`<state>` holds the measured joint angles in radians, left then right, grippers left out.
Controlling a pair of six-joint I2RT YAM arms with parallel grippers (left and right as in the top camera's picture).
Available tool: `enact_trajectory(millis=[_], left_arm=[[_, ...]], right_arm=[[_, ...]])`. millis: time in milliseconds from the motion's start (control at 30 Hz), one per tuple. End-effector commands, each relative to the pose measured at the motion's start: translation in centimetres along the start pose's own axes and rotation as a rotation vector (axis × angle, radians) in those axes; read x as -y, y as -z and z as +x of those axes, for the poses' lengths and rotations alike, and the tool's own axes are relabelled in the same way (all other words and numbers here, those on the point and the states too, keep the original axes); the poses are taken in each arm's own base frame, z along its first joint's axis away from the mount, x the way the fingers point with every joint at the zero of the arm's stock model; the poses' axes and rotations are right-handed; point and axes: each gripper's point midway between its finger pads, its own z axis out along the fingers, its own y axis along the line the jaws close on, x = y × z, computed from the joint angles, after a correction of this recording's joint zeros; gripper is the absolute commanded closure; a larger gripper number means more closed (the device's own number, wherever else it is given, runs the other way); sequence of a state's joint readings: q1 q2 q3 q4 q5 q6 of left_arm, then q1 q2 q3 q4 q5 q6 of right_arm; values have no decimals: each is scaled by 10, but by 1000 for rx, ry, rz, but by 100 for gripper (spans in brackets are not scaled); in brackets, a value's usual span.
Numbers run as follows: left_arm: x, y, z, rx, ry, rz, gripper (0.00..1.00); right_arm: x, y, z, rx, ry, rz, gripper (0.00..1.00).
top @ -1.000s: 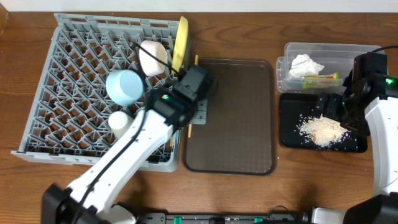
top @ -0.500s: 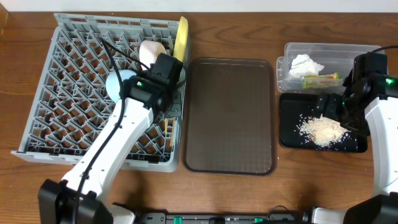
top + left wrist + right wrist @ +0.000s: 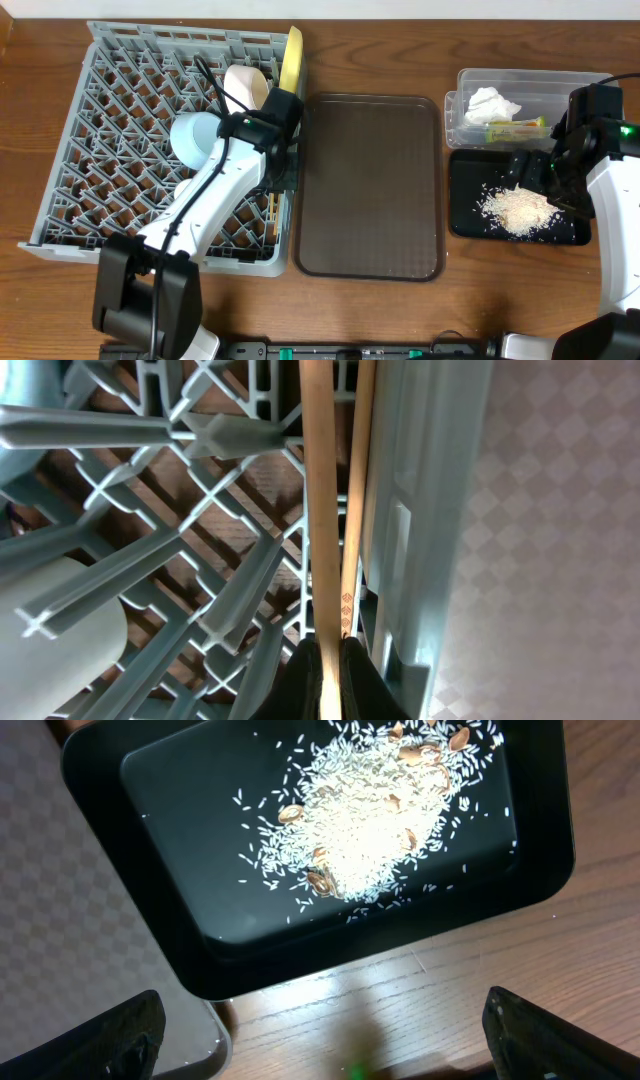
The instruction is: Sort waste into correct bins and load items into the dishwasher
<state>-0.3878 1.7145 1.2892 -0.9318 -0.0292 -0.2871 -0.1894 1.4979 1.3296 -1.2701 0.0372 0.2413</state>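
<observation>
Since a second ago the left claw (image 3: 330, 678) has swung from the brown tray (image 3: 370, 180) toward 9 o'clock, back over the rack (image 3: 110, 215). It seems pinched on one of the chopsticks (image 3: 322, 510), which lie along the rack's 3 o'clock wall. The right claw (image 3: 330, 1045) stays spread above the rice scraps (image 3: 370, 810) in the black tray (image 3: 190, 870).

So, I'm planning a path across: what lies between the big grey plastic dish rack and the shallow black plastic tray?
The overhead view shows only the large brown rectangular serving tray, itself bare, between the grey rack and the black tray.
</observation>
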Motion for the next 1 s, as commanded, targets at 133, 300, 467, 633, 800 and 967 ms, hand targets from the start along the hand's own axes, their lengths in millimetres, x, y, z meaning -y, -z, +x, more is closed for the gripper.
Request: enact_trajectory(millis=[133,300,467,633,800,967], left_arm=[[-3,-6,3,-16,-13,-15,54],[-5,2,6,-12,-12,-13,46],[-5,33,-1,87,-3,22,42],[-5,78,-12,248,12,80,39],[-13,109,-9,335,29,102,38],[-28,124,-5,371,64,95,37]], right_arm=[[2,4,-3,17,4,0,1],[2,4,-3,17,4,0,1],[-18,6,-11,47,26,-106,1],[-72,19,-28,140,199,-369,1],[-99,27,-47,263,316,-382,1],[-109,30,-59,353,396,-298,1]])
